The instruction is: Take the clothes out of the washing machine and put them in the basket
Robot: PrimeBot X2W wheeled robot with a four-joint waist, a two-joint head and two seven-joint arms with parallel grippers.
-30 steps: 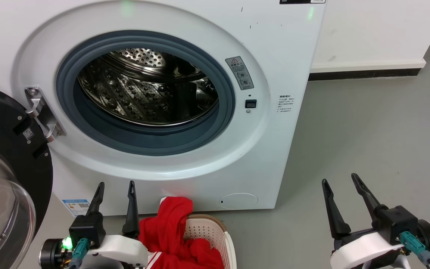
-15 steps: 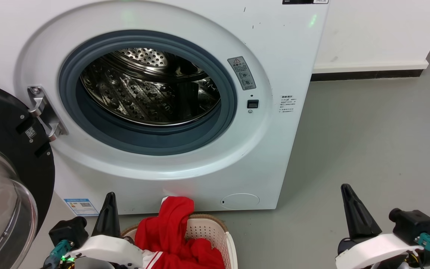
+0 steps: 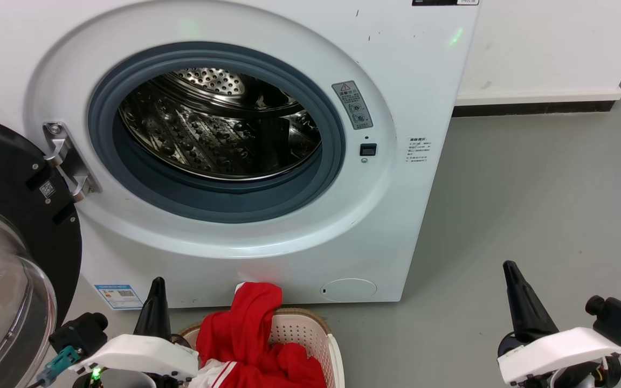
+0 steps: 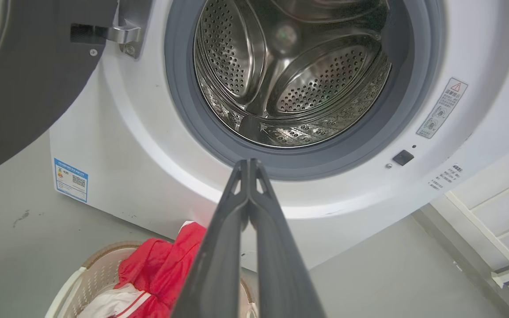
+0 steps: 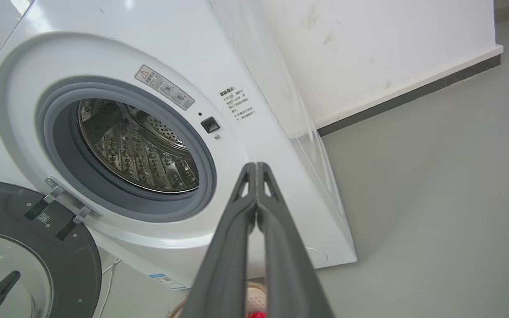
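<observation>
1. A black-rimmed round glass door (image 3: 8, 253) stands wide open on its metal hinge (image 3: 65, 161) at the left side of the large white front-loading washing machine (image 3: 423, 81).
2. The left gripper (image 3: 156, 286) hangs low in front of the washing machine's lower left corner, its two long dark fingers (image 4: 221, 256) pressed together on nothing.
3. A small cream plastic basket (image 3: 302, 334) with perforated sides and a brown rim sits on the grey floor (image 3: 531, 205) just in front of the washing machine's base, below its opening.
4. The clothes (image 3: 267, 361) lie in that basket: a plain bright red garment (image 3: 246, 328) heaps over the rim nearest the washing machine and seems to touch its front panel, while a red piece with white stripes (image 3: 219, 374) lies beneath, cut off by the view's bottom edge.
5. Inside the washing machine's grey rubber ring (image 3: 337, 161), the perforated steel drum (image 3: 208, 140) gleams.
6. The right gripper (image 3: 511, 272) hovers over the floor off the washing machine's right front corner, fingers shut tip to tip, holding nothing.
</observation>
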